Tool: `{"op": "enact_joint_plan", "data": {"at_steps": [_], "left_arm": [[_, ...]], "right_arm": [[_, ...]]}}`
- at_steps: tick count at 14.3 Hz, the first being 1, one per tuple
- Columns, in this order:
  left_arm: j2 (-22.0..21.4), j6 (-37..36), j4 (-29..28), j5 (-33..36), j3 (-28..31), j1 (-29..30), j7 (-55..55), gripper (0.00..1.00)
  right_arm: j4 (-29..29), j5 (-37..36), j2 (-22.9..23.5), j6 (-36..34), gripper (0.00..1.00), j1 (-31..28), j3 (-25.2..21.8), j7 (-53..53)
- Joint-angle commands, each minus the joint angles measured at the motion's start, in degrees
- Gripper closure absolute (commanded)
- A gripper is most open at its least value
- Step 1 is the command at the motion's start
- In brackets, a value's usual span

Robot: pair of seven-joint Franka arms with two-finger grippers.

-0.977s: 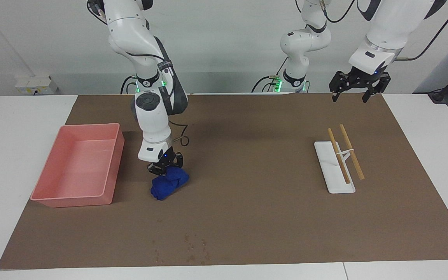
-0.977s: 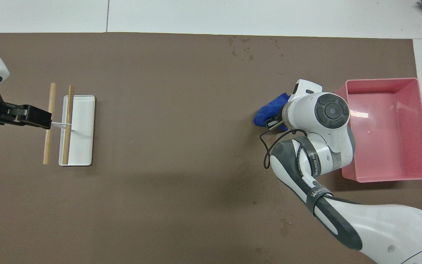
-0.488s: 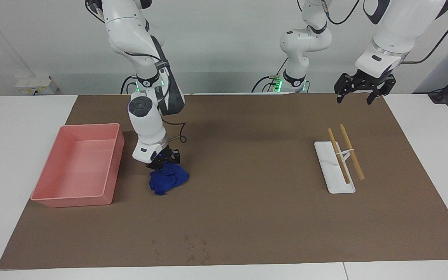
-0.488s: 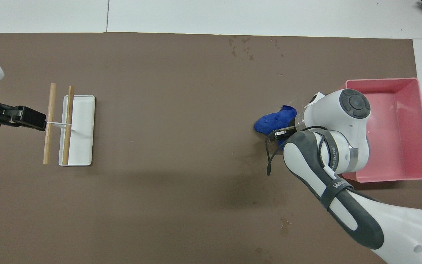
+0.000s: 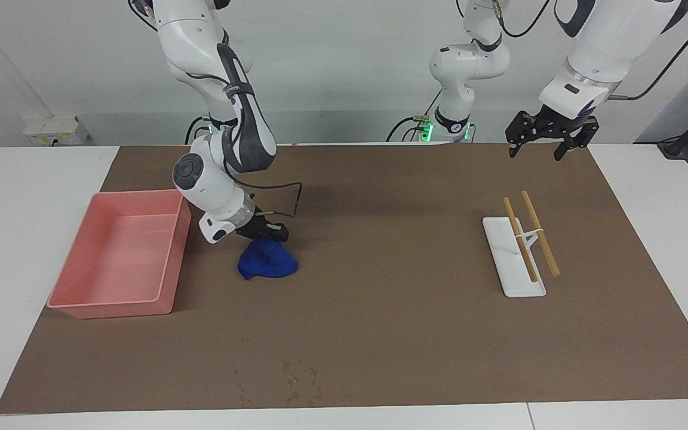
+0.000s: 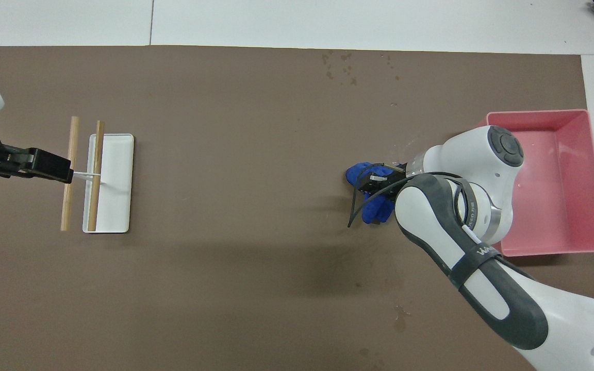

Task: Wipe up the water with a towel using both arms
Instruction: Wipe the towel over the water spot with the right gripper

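Note:
The blue towel [image 5: 267,261] lies bunched on the brown mat beside the pink tray; it also shows in the overhead view [image 6: 366,172]. My right gripper [image 5: 267,235] is tilted low over it and shut on its top; in the overhead view the right gripper [image 6: 377,181] covers part of the cloth. A faint yellowish smudge of water [image 6: 400,313] lies on the mat nearer to the robots than the towel; I cannot make it out in the facing view. My left gripper [image 5: 544,143] hangs open and empty in the air over the mat's edge by its base, and waits; the overhead view shows the left gripper [image 6: 44,167] too.
A pink tray [image 5: 111,307] [image 6: 539,113] stands at the right arm's end. A white tray [image 5: 523,286] [image 6: 119,206] with two wooden sticks lies toward the left arm's end. A cluster of dark specks [image 5: 296,382] [image 6: 341,64] marks the mat's edge farthest from the robots.
My right gripper has tilted over and drawn the towel nearer to the robots, a little away from the pink tray. The left gripper has barely shifted.

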Motion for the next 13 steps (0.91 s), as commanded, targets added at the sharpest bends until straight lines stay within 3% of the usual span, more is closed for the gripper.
{"op": "enact_joint_plan", "data": {"at_steps": [1,4,6,9,13], "left_arm": [[-0.99,1.26,-0.55,-0.71,-0.30,0.69,0.05,0.00],[-1.43,0.48,-1.51,-0.71,-0.21,1.04,0.31,0.00],[-1.96,0.47,-2.40,-0.71,-0.21,0.60,0.31,0.00],[-2.04,0.56,-2.49,-0.71,-0.21,0.77,0.31,0.00],[-2.04,0.56,-2.49,-0.71,-0.21,0.95,0.31,0.00]], "right_arm": [[3.81,4.76,0.40,-0.22,1.00,1.53,0.29,10.19],[6.80,7.05,1.19,0.14,1.00,2.50,0.29,17.59],[6.29,6.02,1.81,0.40,1.00,2.07,0.11,15.95],[1.38,2.76,0.50,2.32,1.00,0.49,-0.33,3.14],[-6.62,-6.71,-1.61,9.09,1.00,0.39,-0.33,-5.04]]}}
